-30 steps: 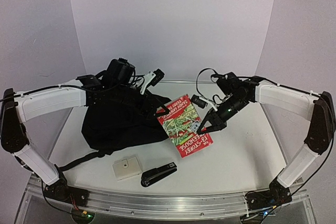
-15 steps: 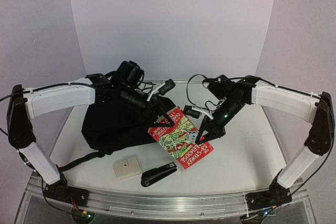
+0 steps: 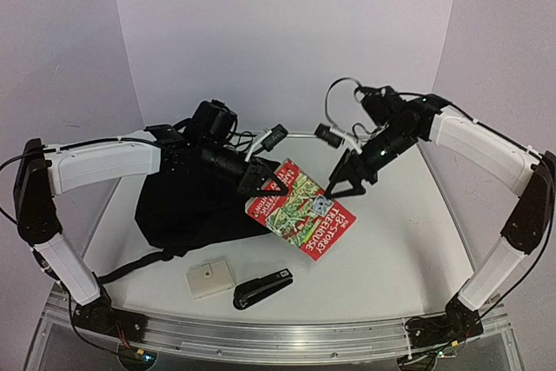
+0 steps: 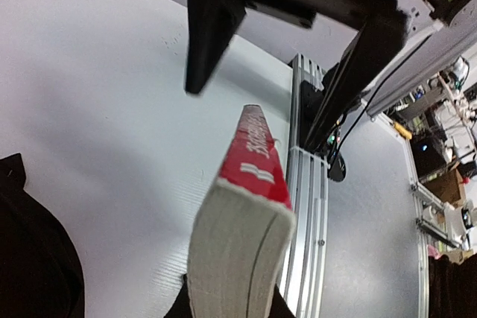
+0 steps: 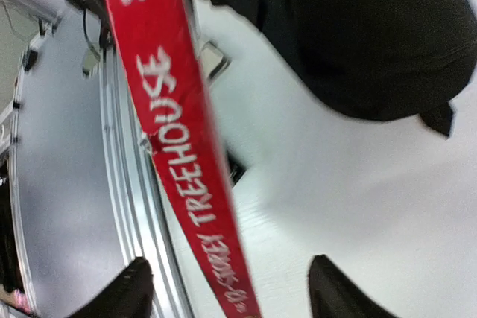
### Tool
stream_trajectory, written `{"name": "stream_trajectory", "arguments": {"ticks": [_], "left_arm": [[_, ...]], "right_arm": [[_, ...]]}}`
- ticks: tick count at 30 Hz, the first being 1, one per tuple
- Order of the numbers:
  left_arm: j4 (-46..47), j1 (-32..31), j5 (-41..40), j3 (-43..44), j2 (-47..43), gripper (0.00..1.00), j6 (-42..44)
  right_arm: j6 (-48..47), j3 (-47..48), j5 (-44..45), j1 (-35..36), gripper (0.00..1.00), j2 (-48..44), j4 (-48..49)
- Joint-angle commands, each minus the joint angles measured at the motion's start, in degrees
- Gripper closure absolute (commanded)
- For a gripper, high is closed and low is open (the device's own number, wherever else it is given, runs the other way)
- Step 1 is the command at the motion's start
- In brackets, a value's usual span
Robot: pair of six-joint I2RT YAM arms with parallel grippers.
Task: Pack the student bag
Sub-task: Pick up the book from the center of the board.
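Black and slim, the left fingers are drawn close together and pinch a paperback near the middle of one short edge, holding it tilted above the worktop. In that wrist's own view a thick block of cream page edges rises from between them, topped with red. Across the book, the right fingers stand wide apart, one on each side of the red spine, with a gap on both sides and nothing gripped. The cover is glossy red, with a busy green-and-white drawing and white block lettering. Behind and below the left fingers lies the student bag, a soft, slumped heap of matte black fabric with a strap trailing toward the near edge; seen from overhead, the book's held edge overlaps it. Nearer than both pairs of fingers, flat on the smooth white worktop, sit a small squarish beige box and, just beside it, a long wedge-shaped black stapler.
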Motion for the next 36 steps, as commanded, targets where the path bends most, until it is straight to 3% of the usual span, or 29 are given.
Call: {"name": "stream_trajectory", "arguments": {"ticks": [1, 7, 10, 17, 29, 32, 36], "left_arm": [[13.7, 4.5, 1.4, -1.9, -5.6, 1.00, -10.5], [27.2, 9.7, -0.6, -6.8, -11.0, 1.00, -22.2], [39.0, 13.8, 0.3, -11.1, -14.0, 1.00, -32.5], [49.1, 15.6, 0.1, -12.8, -15.1, 1.00, -41.1], [61.6, 15.6, 3.4, -13.6, -11.8, 1.00, -50.9], [64.8, 15.6, 3.7, -14.0, -10.5, 1.00, -53.3], [69.3, 15.6, 3.4, -15.4, -9.1, 1.00, -56.4]], "right_arm": [[6.8, 6.4, -8.2, -9.6, 0.11, -0.6, 4.1], [17.6, 4.8, -14.0, -14.4, 0.07, -2.5, 12.2], [23.1, 2.5, -14.6, -14.7, 0.07, -3.8, 17.4], [49.7, -11.1, -19.4, -14.3, 0.02, -7.5, 50.9], [49.2, -7.9, -22.0, -6.4, 0.03, -5.1, 52.5], [49.7, -6.4, -22.1, -5.4, 0.08, -3.7, 52.7], [51.6, -4.3, -21.5, -5.3, 0.24, -2.5, 53.7]]}}
